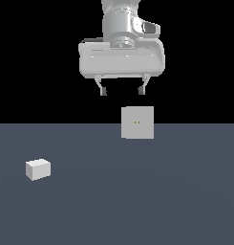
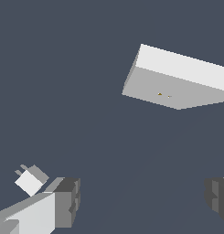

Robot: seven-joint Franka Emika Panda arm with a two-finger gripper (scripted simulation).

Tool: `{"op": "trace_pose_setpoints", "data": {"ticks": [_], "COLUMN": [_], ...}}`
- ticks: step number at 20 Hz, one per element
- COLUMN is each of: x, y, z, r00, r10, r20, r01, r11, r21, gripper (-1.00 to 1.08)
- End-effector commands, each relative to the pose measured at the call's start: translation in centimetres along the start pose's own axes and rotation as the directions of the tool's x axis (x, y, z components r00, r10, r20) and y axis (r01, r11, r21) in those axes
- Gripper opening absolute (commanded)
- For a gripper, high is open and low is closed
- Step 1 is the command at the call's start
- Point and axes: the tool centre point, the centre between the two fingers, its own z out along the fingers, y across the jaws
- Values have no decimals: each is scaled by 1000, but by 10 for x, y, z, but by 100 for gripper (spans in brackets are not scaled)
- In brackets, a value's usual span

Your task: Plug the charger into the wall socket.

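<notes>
Our claw (image 1: 123,91), a pale grey two-fingered part under a broad white wrist housing, hangs high above the counter with its dark-tipped fingers (image 1: 103,89) spread wide and nothing between them. In the exterior view we see it poised just above the top edge of the wall socket (image 1: 137,122), a flat upright light-grey square panel with two tiny yellowish holes at its centre, and clear of it. The socket stands on the flat dark slate-blue counter (image 1: 137,201), near that surface's far edge and a little towards the exterior view's right.

The charger (image 1: 38,169), a small plain off-white rectangular block, sits on the counter well apart from the socket, towards the exterior view's left and nearer the camera. We find it untouched by the claw, which is far from it.

In the wrist view we look down on the counter (image 2: 63,91) with the socket (image 2: 177,77) seen from above, its two holes facing us. The charger (image 2: 29,182) shows just beside one grey fingertip (image 2: 67,201), and two short prongs stick out from one of its faces
</notes>
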Motion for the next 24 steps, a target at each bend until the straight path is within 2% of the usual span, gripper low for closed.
{"op": "trace_pose_setpoints", "data": {"ticks": [1,8,15,19,24], "x": [0,-1,-4,-9,-18], "y": [0,-8,-33,-54,-82], "z": [0,5,20,33,50], "r00": [1000,999,987,965,917], "r10": [0,-39,-153,-246,-372], "r20": [0,-14,-56,-92,-145], "r01": [0,40,155,250,383], "r11": [1000,999,987,967,922], "r21": [0,8,29,42,55], "gripper": [100,100,100,100,100]}}
